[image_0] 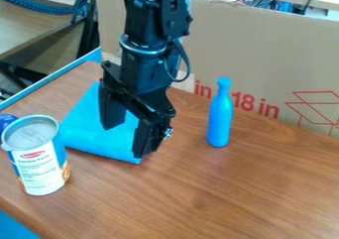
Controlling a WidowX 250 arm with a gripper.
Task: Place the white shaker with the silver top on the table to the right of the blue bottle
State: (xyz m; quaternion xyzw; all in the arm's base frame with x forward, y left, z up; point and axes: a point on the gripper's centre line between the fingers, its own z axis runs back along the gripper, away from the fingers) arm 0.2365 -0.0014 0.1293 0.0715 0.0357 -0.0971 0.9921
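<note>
The empty gripper (pixel 125 141) hangs over the blue cloth (pixel 86 130), jaws parted, seemingly pre-grasp; gripping anything calls for closing them.

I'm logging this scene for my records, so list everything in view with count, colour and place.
Bottle: one, blue, upright right of the gripper
Can: one, blue and white, left on the table
Cloth-like item: one, blue, beneath the gripper
Rounded object: one, dark blue, left edge
Table: one, brown
Cardboard: one sheet, tan, red print, behind
Hose: one, blue, upper left
Arm: one, black, top
Gripper: one, black, open, over the cloth-like item
</note>
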